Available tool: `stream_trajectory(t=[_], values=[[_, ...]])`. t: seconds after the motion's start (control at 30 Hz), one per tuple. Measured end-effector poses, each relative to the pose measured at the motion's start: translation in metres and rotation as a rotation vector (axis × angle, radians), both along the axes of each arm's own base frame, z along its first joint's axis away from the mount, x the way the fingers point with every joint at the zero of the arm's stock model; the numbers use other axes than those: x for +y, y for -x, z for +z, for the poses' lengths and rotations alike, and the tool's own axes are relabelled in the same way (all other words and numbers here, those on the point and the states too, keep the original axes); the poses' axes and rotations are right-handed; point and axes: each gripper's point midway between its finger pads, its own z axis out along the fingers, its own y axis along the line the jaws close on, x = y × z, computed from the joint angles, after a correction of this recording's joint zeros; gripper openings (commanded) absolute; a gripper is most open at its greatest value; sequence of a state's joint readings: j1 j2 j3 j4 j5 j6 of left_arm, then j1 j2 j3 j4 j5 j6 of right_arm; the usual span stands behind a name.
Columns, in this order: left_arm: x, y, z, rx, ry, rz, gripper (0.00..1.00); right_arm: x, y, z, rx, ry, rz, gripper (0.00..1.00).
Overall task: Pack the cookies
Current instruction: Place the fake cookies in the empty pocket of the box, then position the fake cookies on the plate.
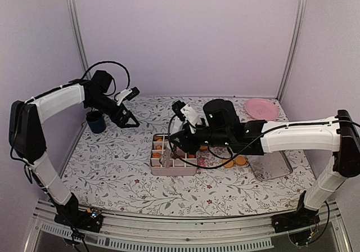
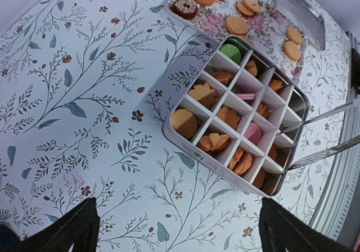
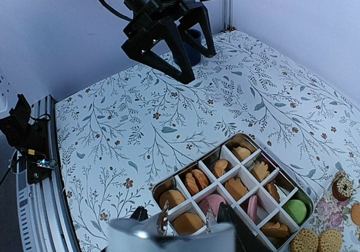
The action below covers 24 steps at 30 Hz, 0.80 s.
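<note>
A white tin (image 3: 163, 184) divided into square compartments holds orange-tan cookies (image 3: 194, 180), pink ones (image 3: 212, 202) and a green one (image 3: 295, 210). My right gripper (image 3: 184, 218) is shut on metal tongs (image 3: 169, 235). The serrated tong tips straddle an orange cookie (image 3: 188, 223) in the tin's near row, one compartment in from the left corner. In the top view this gripper (image 1: 179, 142) hangs over the tin (image 1: 173, 170). More loose cookies (image 2: 236, 24) and a chocolate one (image 2: 184, 7) lie on a floral mat beyond the tin (image 2: 185, 148). My left gripper (image 1: 128, 120) is open, empty and raised at the back left.
A dark blue cup (image 1: 95, 121) stands just left of the left gripper. At the back right corner lies a pink plate (image 1: 261, 108). A metal lid (image 1: 270, 167) rests right of the loose cookies (image 1: 235, 162). The tongs (image 2: 326, 114) reach the tin from the right.
</note>
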<state>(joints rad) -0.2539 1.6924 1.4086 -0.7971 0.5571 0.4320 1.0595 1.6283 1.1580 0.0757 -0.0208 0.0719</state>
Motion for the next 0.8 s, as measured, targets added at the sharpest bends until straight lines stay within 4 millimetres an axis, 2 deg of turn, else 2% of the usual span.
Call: stream_trajectory(t=[0.23,0.37,0.53,0.63,0.7,0.8], values=[[0.0,0.0,0.0,0.001,0.003,-0.001,0.99,-0.003,-0.003,0.004,-0.008,-0.003,-0.016,0.4],[0.0,0.0,0.0,0.001,0.002,-0.001,0.99,-0.017,-0.014,0.024,-0.032,-0.034,-0.049,0.4],[0.0,0.0,0.0,0.0,0.002,0.0,0.99,-0.061,-0.052,0.068,-0.1,-0.099,-0.169,0.39],[0.0,0.0,0.0,0.0,0.0,0.001,0.99,-0.089,-0.075,0.086,-0.138,-0.118,-0.248,0.38],[0.001,-0.001,0.0,-0.001,-0.004,0.004,0.99,-0.11,-0.093,0.091,-0.157,-0.117,-0.31,0.38],[0.003,-0.002,0.0,-0.003,-0.013,0.013,0.99,-0.134,-0.115,0.087,-0.164,-0.097,-0.382,0.38]])
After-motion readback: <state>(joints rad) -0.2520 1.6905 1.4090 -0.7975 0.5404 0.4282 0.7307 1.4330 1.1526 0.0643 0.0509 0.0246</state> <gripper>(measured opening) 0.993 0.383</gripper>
